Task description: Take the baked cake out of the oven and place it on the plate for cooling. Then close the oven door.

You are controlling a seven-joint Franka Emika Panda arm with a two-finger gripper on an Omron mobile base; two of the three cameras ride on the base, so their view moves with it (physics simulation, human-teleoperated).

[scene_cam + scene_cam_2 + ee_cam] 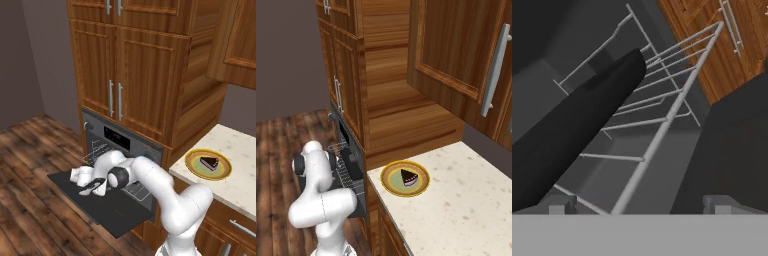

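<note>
1. No brand name or legible writing can be made out; a dark display strip is seen on the oven's control panel, but its marks are too small to be read.
2. The baked cake is seen as a small dark chocolate-brown wedge with a thin pinkish layer, and it is much smaller than the plate under it. In the right base view the cake is shown lying on the pale green centre.
3. The plate is round and shallow, with a yellow-orange rim; it is set on the pale speckled counter, near the counter's edge and beside the wooden cabinetry.
4. The oven is built into the cabinetry below the tall cabinet doors, and a round knob is seen at the left of its panel.
5. The oven door is dropped open and lies flat, as a wide dark grey panel above the wooden floor.
6. The gripper is held low over the open door, at the mouth of the oven, with its jaws spread wide and nothing between them.
7. In the hand view the wire rack is seen close ahead, with a long black shape lying across the left; what that shape is cannot be told.
</note>
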